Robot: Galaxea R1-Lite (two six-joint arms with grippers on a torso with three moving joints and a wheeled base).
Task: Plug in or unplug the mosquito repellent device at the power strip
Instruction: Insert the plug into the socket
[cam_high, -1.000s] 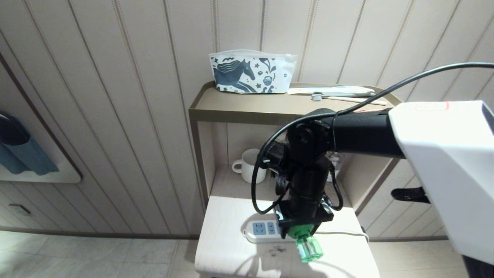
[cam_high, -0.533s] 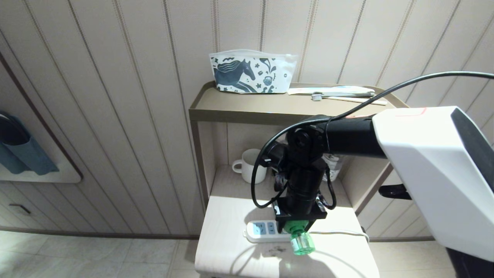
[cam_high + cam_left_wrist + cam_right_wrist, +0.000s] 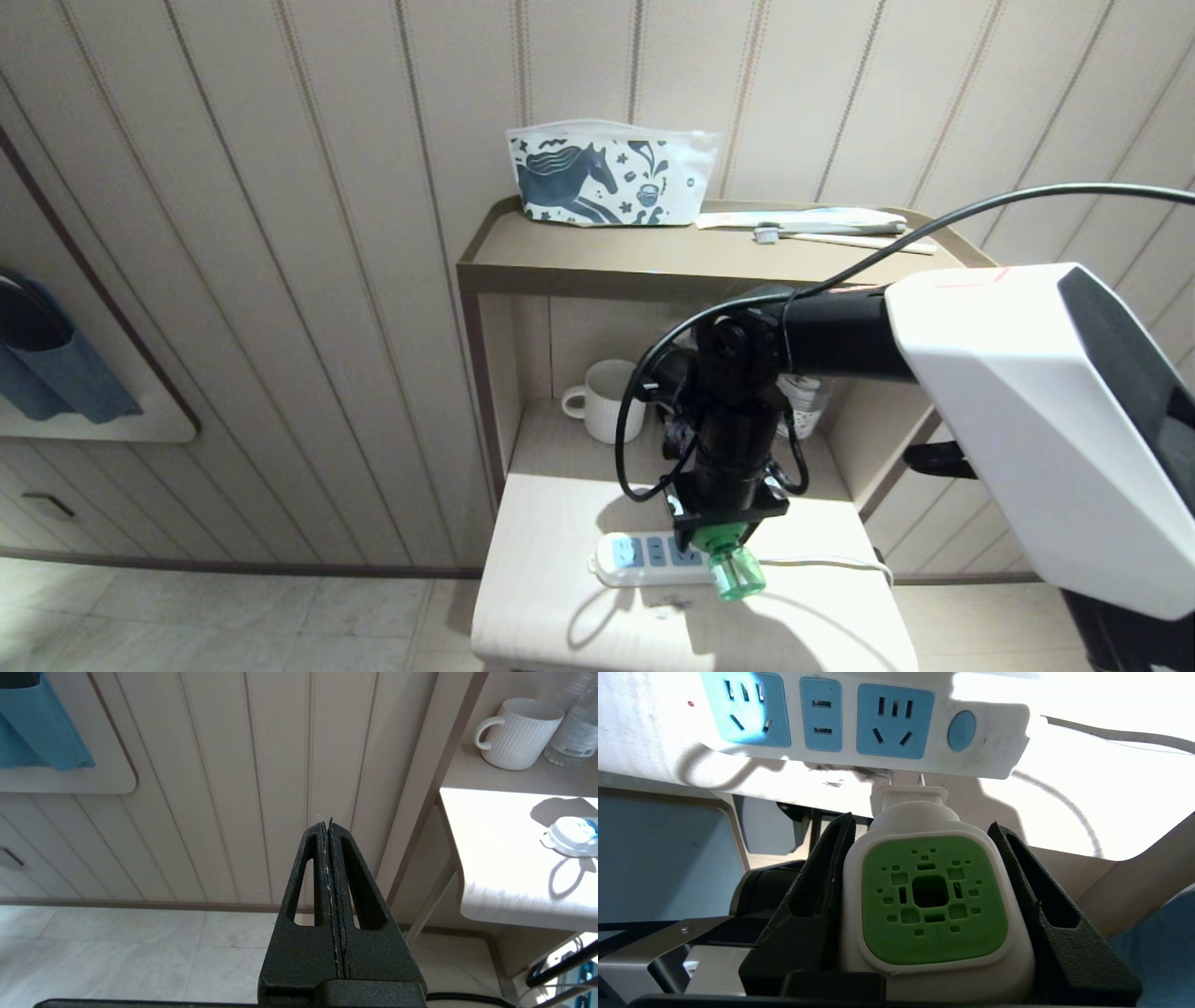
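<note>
Green-topped mosquito repellent device [image 3: 931, 905] is sitting clamped between the right gripper [image 3: 924, 896] fingers, prongs aiming at the power strip [image 3: 864, 723] just ahead but not yet in any socket. Likely risks: prongs are lining up below the strip's edge, so they could be jamming against the casing or shoving the unanchored strip along the table [image 3: 551, 616]. Beyond the gripper a mug [image 3: 607, 399] and bottle [image 3: 801, 397] are standing clear on the shelf; left gripper [image 3: 331, 826] is parked off to the side, fingers pressed together.
</note>
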